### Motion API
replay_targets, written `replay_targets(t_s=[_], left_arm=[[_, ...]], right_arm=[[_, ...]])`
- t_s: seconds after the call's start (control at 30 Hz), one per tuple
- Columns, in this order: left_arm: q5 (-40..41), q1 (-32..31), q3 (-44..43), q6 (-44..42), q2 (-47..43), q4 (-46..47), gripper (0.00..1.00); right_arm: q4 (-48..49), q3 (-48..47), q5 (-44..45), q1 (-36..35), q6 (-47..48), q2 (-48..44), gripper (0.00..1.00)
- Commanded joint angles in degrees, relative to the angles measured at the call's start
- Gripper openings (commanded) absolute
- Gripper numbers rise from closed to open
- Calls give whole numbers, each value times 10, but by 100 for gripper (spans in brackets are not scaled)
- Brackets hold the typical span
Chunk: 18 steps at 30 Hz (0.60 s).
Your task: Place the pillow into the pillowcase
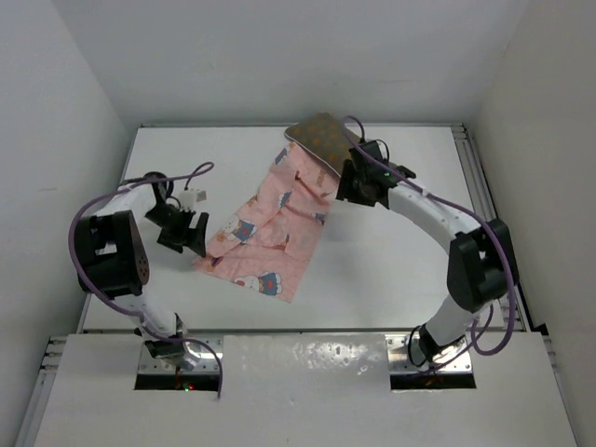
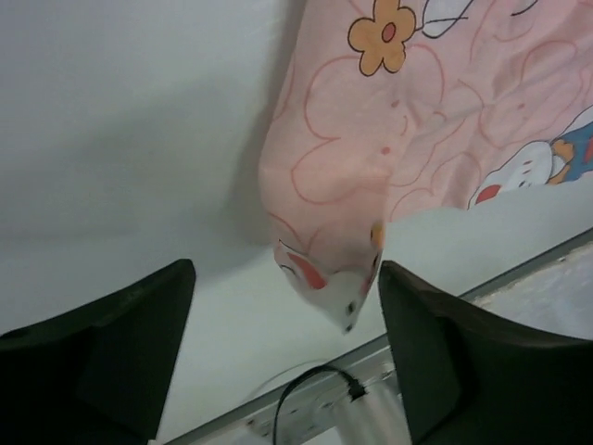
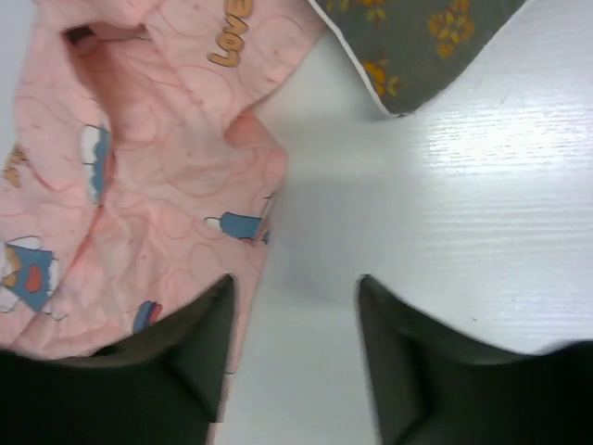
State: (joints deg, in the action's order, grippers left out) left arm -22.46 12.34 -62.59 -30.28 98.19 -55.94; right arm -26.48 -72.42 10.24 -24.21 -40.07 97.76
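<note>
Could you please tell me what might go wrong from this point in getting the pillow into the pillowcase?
1. The pillowcase lies crumpled and folded; the open left fingers, by its corner, may pinch both layers and shut the mouth.
2. The pillow sits at the far edge of the table; with the right fingers open and holding nothing, a nudge could slide it away instead.

Apparently one pillow (image 1: 319, 133), one pillowcase (image 1: 275, 228), two grippers (image 1: 191, 240) (image 1: 346, 186)
</note>
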Motion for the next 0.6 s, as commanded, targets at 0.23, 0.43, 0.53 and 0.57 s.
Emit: replay_targets(t_s=[0.23, 0.43, 0.53, 0.57], left_arm=[[124, -244, -211, -14, 25, 126, 99], [152, -319, -289, 26, 167, 167, 100], [203, -347, -294, 39, 220, 207, 100], [220, -352, -289, 43, 227, 217, 100]], right_arm=[[107, 32, -32, -53, -38, 48, 65], [110, -29, -40, -53, -66, 127, 67], [114, -28, -38, -52, -101, 154, 66], [115, -27, -37, -51, -112, 161, 65]])
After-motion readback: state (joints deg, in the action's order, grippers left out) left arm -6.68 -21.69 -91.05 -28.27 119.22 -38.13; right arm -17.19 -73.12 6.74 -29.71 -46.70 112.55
